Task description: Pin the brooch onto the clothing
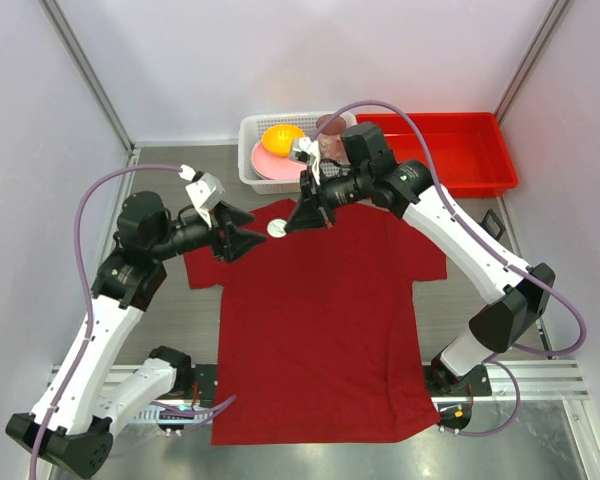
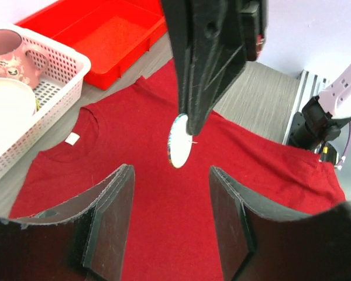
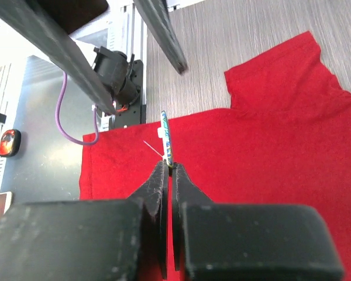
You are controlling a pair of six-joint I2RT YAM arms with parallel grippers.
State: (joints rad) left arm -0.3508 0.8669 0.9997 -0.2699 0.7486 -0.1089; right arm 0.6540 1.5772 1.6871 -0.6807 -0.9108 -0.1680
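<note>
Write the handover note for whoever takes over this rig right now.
Right tool: shut on the rim of the small round pale brooch, which it holds on edge above the dark red short-sleeved T-shirt, just below the collar.
Left tool: open and empty, facing the brooch.
T-shirt: spread flat, collar at the far side.
Done: brooch picked up.
Left: pin it to the fabric and let go.

Bright, even light falls from above, so shadows on the T-shirt [image 1: 320,320] are soft and faint. The pale walls [image 1: 280,50] look nearly washed out. Up close, the left gripper [image 2: 169,171] shows dark, soft-edged fingers [image 2: 108,216], while the brooch [image 2: 179,148] catches a small iridescent glint.
</note>
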